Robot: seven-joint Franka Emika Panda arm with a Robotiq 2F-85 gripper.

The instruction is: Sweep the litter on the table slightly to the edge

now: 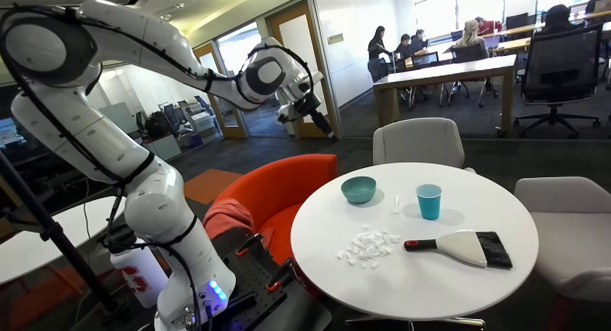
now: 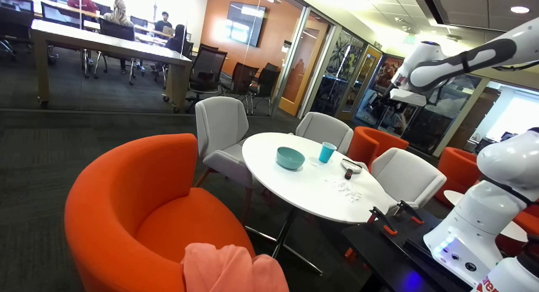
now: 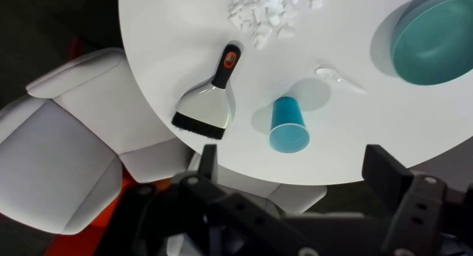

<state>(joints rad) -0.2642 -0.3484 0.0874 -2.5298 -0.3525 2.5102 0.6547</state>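
Hovering higher than the bench (image 3: 166,34), the hand (image 3: 290,161) stood spread.
In the wrist view, paper bits (image 3: 262,16) lay near the brush handle (image 3: 223,71); in both exterior views, they sat on the bench, inside its edge.

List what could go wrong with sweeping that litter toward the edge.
The litter is loose: a hard sweep could scatter bits off the table. The brush lies flat, so the open claw might bump the table or grip poorly. The upright cup stands near the brush and could get knocked over.
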